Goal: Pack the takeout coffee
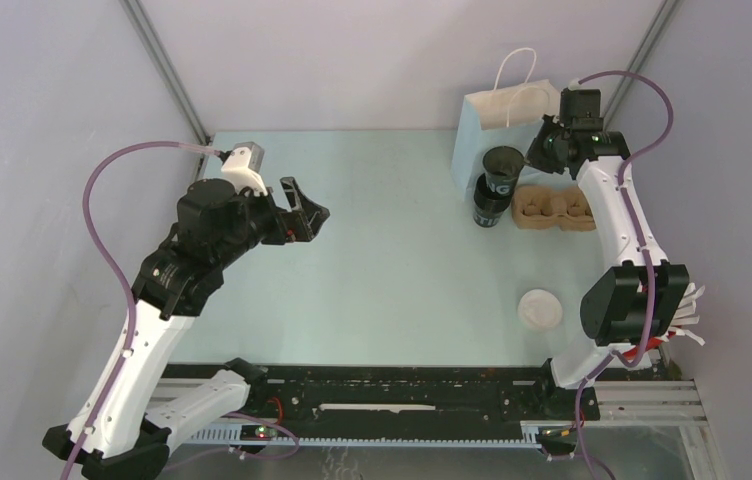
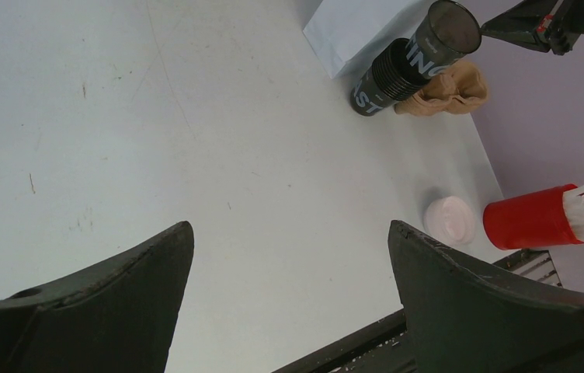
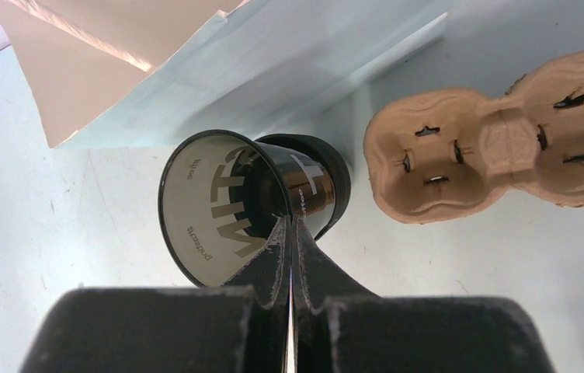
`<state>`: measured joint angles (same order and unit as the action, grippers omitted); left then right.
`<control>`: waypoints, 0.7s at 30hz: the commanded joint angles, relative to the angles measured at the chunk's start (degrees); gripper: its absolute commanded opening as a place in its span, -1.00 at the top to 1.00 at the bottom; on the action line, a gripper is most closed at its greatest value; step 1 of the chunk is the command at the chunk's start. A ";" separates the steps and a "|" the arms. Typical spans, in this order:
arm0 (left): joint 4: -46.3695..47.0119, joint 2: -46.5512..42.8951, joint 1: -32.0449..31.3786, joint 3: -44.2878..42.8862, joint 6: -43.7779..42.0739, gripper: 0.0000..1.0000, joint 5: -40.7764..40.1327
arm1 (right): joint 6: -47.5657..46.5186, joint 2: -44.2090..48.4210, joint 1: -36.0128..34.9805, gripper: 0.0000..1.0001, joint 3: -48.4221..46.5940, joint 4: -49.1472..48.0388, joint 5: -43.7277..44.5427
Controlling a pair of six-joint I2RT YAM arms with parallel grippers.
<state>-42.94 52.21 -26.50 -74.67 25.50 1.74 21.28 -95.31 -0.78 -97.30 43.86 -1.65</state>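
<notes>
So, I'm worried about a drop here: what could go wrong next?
The right gripper pinches only the rim of the tilted top cup, so it could slip or twist free. Its base looks nested in the lower cup, which might lift along or topple. The bag and carrier stand close by and could get knocked.

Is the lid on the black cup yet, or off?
Off. The black cup, pinched at its rim by the right tool, shows an open mouth; the white lid lies apart on the table.
</notes>
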 commanded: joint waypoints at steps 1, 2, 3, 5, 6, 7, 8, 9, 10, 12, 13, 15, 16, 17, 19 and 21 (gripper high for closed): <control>1.37 -0.34 -0.31 -1.12 0.33 -1.00 0.69 | 2.27 1.07 0.21 1.00 0.27 -1.99 -2.31; 1.37 -0.35 -0.31 -1.18 0.34 -1.00 0.78 | 2.62 1.21 0.32 1.00 0.27 -2.04 -2.80; 1.37 -0.39 -0.31 -1.22 0.32 -1.00 0.84 | 3.01 1.37 0.33 1.00 0.20 -2.04 -3.37; 1.28 -0.27 -0.31 -1.20 0.40 -1.00 0.98 | 4.07 2.04 0.34 1.00 0.01 -2.38 -4.52; 1.28 -0.26 -0.31 -1.18 0.41 -1.00 1.10 | 4.50 2.50 1.84 1.00 -0.07 -2.63 -5.04; 1.28 -0.26 -0.31 -1.11 0.36 -1.00 1.14 | 4.88 2.95 2.35 1.00 -0.19 -2.77 -5.55; 1.28 -0.26 -0.31 -1.06 0.34 -1.00 1.16 | 5.13 3.28 2.62 1.00 -0.32 -3.05 -5.78; 1.28 -0.28 -0.31 -1.02 0.34 -1.00 1.16 | 5.17 3.53 2.85 1.00 -0.41 -3.33 -5.86; 1.32 -0.26 -0.31 -0.94 0.24 -0.99 1.20 | 5.22 3.39 3.00 1.00 -0.50 -3.41 -6.01; 1.46 -0.20 -0.31 -0.84 0.25 -1.00 1.46 | 5.18 2.74 3.08 1.00 -0.69 -3.19 -6.54; 1.52 -0.18 -0.31 -0.75 0.22 -1.00 1.63 | 5.16 2.45 3.06 1.00 -0.47 -3.29 -6.67; 1.60 -0.09 -0.31 -0.73 0.22 -0.99 1.81 | 5.09 2.26 2.91 1.00 0.63 -4.21 -6.97; 1.59 -0.20 -0.29 -0.71 0.25 -1.00 1.78 | 5.12 2.12 2.84 1.00 1.22 -4.80 -7.24; 1.62 -0.20 -0.30 -0.67 0.21 -1.00 1.78 | 5.05 1.95 2.80 1.00 1.77 -5.37 -7.83; 1.55 -0.34 -0.31 -0.58 0.10 -1.00 1.69 | 5.00 1.72 2.42 1.00 2.63 -6.33 -8.50; 1.40 -0.51 -0.31 -0.50 0.07 -1.00 1.58 | 5.04 1.26 1.85 1.00 2.53 -6.67 -8.43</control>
<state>-42.92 52.21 -26.50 -74.67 25.50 2.24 25.47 -95.04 1.96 -95.31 40.05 -8.67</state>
